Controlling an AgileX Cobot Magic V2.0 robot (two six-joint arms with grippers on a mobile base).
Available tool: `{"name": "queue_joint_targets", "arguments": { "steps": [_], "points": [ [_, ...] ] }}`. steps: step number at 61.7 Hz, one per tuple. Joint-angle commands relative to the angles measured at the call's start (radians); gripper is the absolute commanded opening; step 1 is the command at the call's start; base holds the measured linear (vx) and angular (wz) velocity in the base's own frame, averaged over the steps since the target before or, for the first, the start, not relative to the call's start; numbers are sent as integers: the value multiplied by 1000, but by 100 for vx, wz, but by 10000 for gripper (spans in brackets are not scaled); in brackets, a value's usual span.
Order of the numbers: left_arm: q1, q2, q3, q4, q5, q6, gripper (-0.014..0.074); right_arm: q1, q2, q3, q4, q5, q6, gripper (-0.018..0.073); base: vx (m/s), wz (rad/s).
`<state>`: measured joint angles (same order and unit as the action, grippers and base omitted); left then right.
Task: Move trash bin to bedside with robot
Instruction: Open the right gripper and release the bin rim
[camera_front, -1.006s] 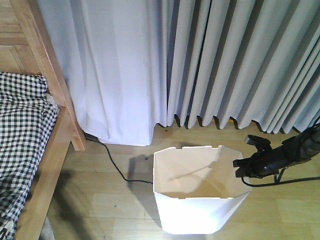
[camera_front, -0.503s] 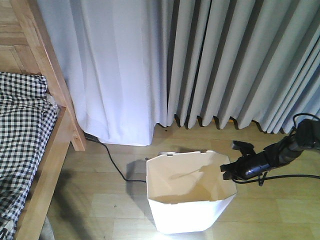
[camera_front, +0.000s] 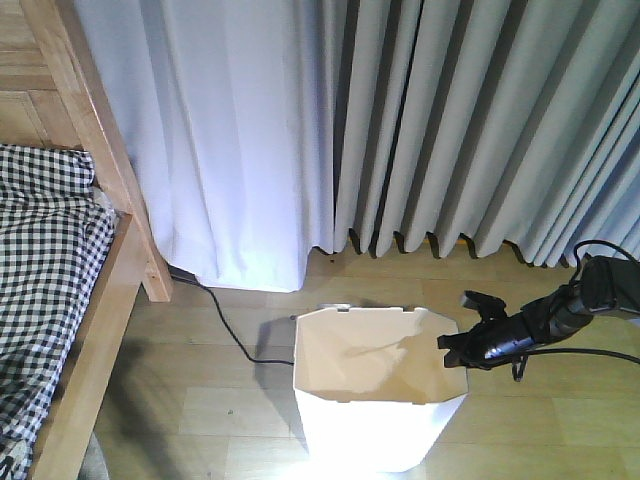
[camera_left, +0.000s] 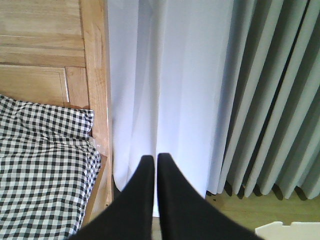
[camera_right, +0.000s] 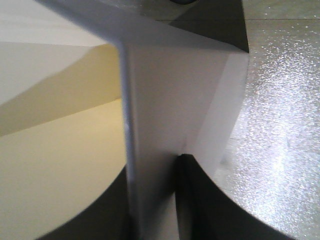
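Note:
The white trash bin (camera_front: 375, 420) stands on the wooden floor, right of the bed, its octagonal rim open and empty. My right gripper (camera_front: 455, 352) is shut on the bin's right rim wall; the wrist view shows the thin white wall (camera_right: 165, 100) clamped between the two black fingers. The bed (camera_front: 90, 330) with its light brown frame and black-and-white checked bedding (camera_front: 45, 260) is at the left. My left gripper (camera_left: 151, 162) is shut and empty, held in the air facing the curtain next to the bed's headboard (camera_left: 50, 50).
Grey-white curtains (camera_front: 400, 120) hang across the back down to the floor. A black cable (camera_front: 225, 325) runs over the floor from the bed leg toward the bin. The right arm's own cable (camera_front: 580, 352) trails to the right.
The bin has slid left toward the bed with my right gripper holding its rim. The right arm has stretched further left and lower.

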<state>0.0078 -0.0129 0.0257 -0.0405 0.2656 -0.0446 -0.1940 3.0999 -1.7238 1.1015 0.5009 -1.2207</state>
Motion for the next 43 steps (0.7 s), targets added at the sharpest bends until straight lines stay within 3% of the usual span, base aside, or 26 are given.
{"name": "queue_joint_targets", "arguments": {
  "steps": [1,16,43],
  "points": [
    [0,-14,12,-4,-69,-6,-6,-2,-69,-17,36,132,-2,37,0,0],
    [0,-14,12,-4,-69,-6,-6,0,-43,-56,-27,128,2,43,0,0],
    [0,-14,12,-4,-69,-6,-6,0,-15,-107,-39,184,24,64,0,0]
  ]
}}
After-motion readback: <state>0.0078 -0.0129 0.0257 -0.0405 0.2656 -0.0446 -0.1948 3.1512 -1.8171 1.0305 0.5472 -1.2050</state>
